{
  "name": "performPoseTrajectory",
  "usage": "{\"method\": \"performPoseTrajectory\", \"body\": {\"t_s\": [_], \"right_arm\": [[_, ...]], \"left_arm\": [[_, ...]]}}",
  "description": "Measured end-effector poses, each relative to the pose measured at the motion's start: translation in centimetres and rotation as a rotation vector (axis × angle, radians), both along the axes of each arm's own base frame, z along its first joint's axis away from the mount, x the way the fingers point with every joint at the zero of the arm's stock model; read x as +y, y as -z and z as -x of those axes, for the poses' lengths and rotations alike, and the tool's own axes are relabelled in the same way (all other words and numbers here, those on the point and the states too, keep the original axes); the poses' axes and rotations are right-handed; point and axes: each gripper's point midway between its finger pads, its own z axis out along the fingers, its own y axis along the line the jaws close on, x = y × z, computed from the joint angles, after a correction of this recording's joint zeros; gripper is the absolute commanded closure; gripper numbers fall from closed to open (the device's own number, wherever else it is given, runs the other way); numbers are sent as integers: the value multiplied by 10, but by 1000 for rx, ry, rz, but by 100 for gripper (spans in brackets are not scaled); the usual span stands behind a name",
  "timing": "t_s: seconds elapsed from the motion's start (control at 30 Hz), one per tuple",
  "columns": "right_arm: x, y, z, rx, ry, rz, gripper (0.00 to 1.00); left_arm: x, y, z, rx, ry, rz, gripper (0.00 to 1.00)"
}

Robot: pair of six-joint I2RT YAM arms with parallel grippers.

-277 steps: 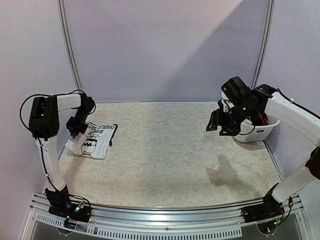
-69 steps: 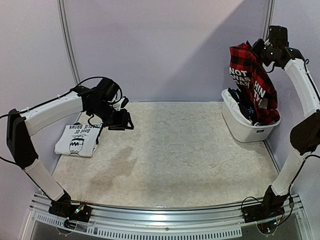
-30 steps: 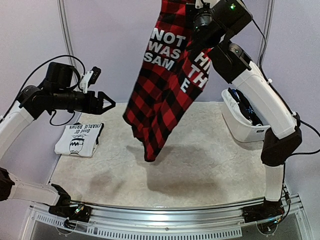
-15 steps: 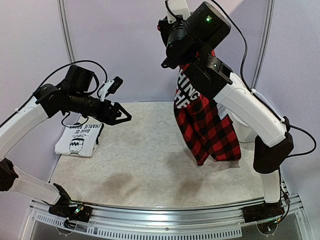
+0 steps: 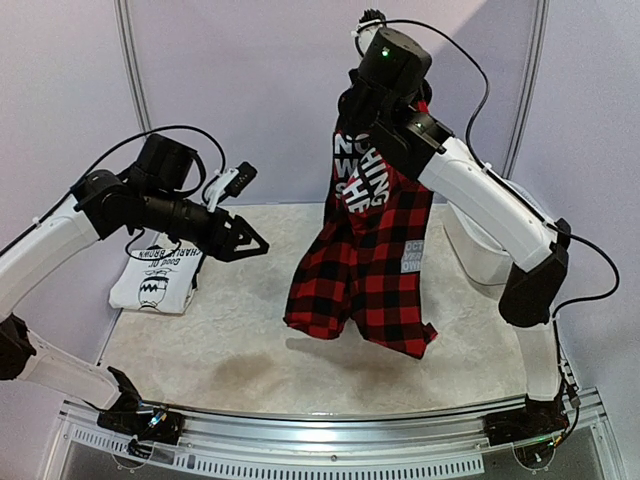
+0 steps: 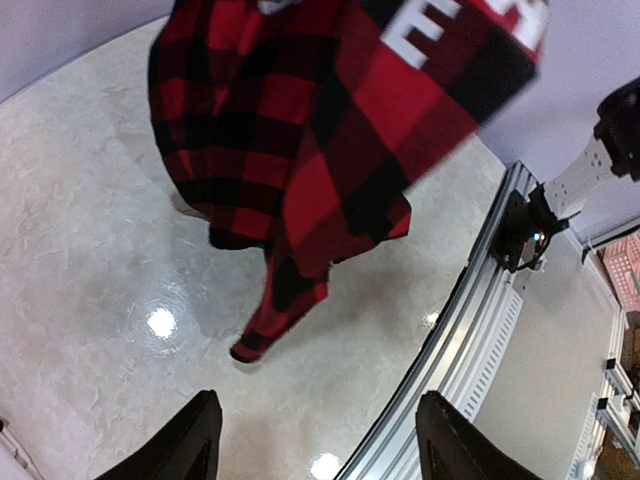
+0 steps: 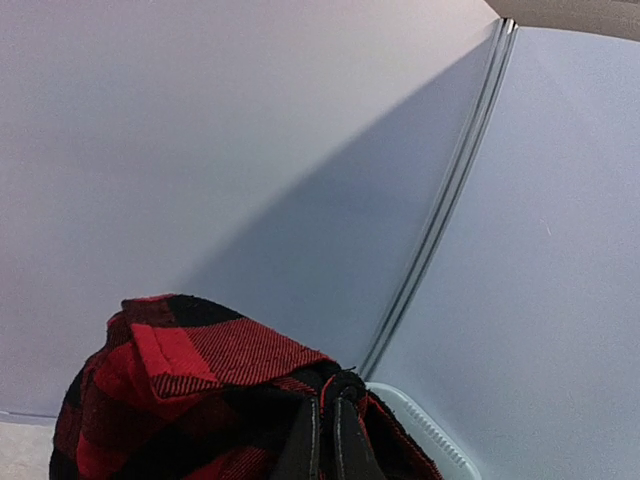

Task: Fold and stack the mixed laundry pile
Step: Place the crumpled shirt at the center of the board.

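Right gripper (image 7: 325,436): raised high over the middle of the worktop (image 5: 250,345), jaws pinched tight on a bunched edge of the red-black plaid garment (image 5: 365,270).
Plaid garment: hangs full length from that pinch, with white lettering near the top and a small label patch on its right side. From the overhead view its lowest corner looks close to the worktop; I cannot tell if it touches.
Left gripper (image 6: 318,447): jaws spread wide with nothing between them, held in the air to the left of the cloth and pointing toward it, apart from it.
In the way: the hanging cloth is between the left gripper and the white tub (image 5: 472,258). The cloth and the right arm cover much of the tub, so what it holds cannot be seen.
White T-shirt (image 5: 160,282): folded flat at the far left of the worktop with its black print up, under the left arm.
Front rail (image 5: 320,432): along the near edge, carrying both arm bases.
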Motion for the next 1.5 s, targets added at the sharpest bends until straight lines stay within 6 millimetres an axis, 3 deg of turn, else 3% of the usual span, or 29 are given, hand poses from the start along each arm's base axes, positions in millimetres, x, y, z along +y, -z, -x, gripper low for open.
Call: {"method": "performPoseTrajectory", "body": {"t_s": [0.1, 0.23, 0.37, 0.5, 0.6, 0.7, 0.8, 0.9, 1.2, 1.5], "right_arm": [[-9, 30, -22, 65, 68, 63, 100], [-6, 83, -49, 186, 47, 181, 100], [-9, 142, -72, 306, -79, 89, 100], [-45, 235, -93, 509, -114, -131, 100], [-77, 306, -94, 681, -69, -251, 100], [-99, 349, -89, 789, -22, -370, 100], [-108, 367, -87, 840, -9, -473, 100], [-117, 372, -90, 859, -5, -539, 100], [-165, 385, -95, 906, 34, -639, 95], [-174, 386, -88, 956, -9, -674, 86]], "left_arm": [[-13, 15, 12, 23, 56, -28, 35], [-24, 51, 18, 96, 90, -91, 36], [-29, 75, 21, 141, 94, -133, 37], [-33, 84, 21, 145, 94, -155, 38], [-41, 94, 22, 152, 108, -178, 39], [-52, 112, 23, 172, 127, -221, 39], [-65, 132, 24, 195, 149, -267, 39], [-85, 144, 26, 195, 187, -298, 39], [-186, 177, 50, 89, 367, -370, 36], [-259, 216, 54, -41, 420, -390, 36]]}}
